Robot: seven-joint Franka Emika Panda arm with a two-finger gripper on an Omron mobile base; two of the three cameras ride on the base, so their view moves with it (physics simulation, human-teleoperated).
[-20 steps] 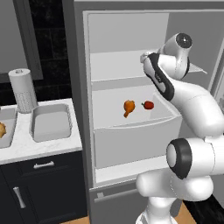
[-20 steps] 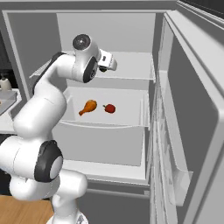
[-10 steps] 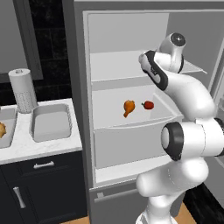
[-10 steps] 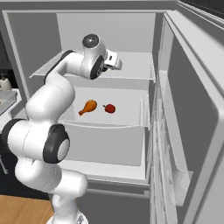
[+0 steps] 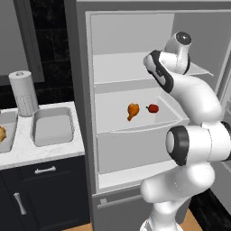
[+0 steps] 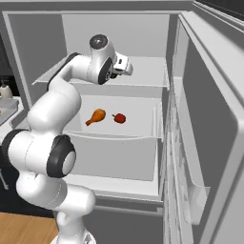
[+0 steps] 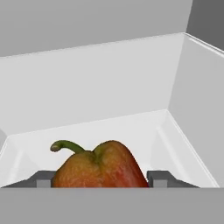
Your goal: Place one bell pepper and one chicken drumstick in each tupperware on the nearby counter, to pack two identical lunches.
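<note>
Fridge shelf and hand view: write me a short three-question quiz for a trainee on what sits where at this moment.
1. True or false: the orange-brown chicken drumstick and the small red bell pepper on the white fridge shelf touch each other.
2. In the hand view, what sits between the finger tips of the gripper? A) a drumstick B) an orange-red bell pepper with a green stem C) nothing
3. Fill in: seen from the left base view, the white paper towel roll stands ____ the grey rectangular tupperware on the white marble-patterned counter.

Key: 1 false, they lie apart; 2 B; 3 to the left of.
</note>
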